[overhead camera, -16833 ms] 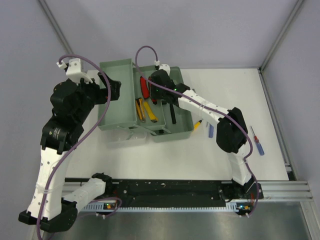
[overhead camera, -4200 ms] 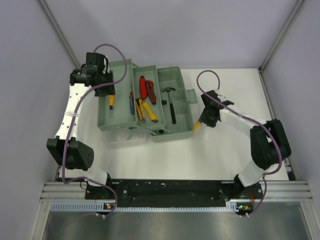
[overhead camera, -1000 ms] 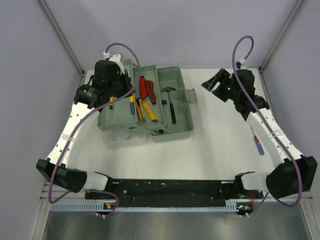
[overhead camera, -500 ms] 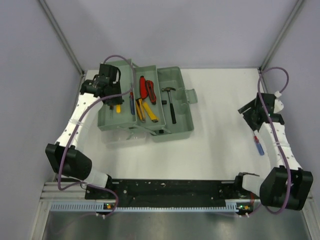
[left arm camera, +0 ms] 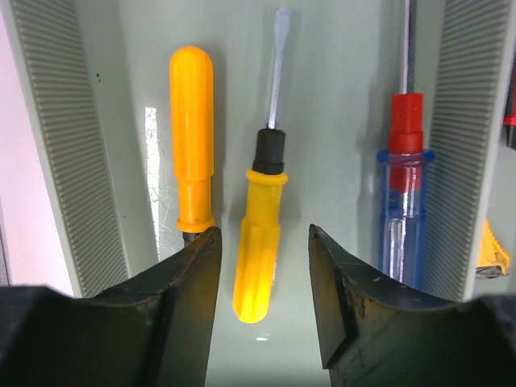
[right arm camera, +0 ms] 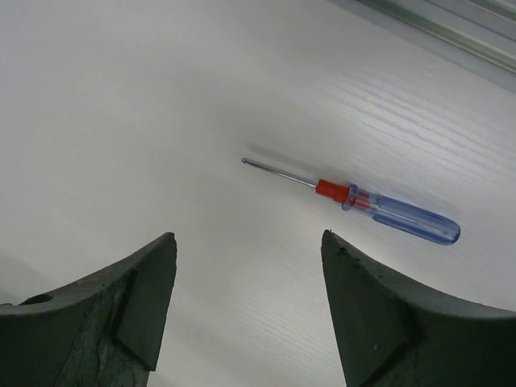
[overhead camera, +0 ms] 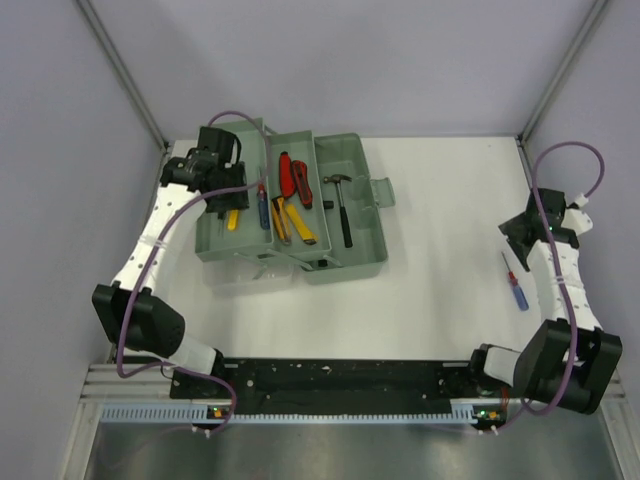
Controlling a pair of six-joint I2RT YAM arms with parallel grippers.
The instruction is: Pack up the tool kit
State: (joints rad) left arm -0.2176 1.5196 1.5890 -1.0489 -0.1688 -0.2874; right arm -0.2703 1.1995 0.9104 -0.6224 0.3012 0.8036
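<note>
Two tools gape empty: the left tool (left arm camera: 260, 242) over a black-collared yellow screwdriver (left arm camera: 264, 193) lying in the open toolbox's (overhead camera: 358, 258) left tray (overhead camera: 214, 244), the right tool (right arm camera: 248, 246) over a blue-handled screwdriver (right arm camera: 403, 216) on the white surface (right arm camera: 121, 97), well apart from the toolbox.

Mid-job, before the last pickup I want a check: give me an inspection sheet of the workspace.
Surface: white table, one blue-handled screwdriver loose at right.
Job's things: toolbox open; two yellow screwdrivers and a blue-and-red screwdriver in left tray, utility knives in middle tray, hammer in the box.
Clutter: nothing seen.
Grippers: left gripper open over left tray; right gripper open near the loose screwdriver.
Cables: purple cables arch above both wrists.
Surroundings: grey walls.
</note>
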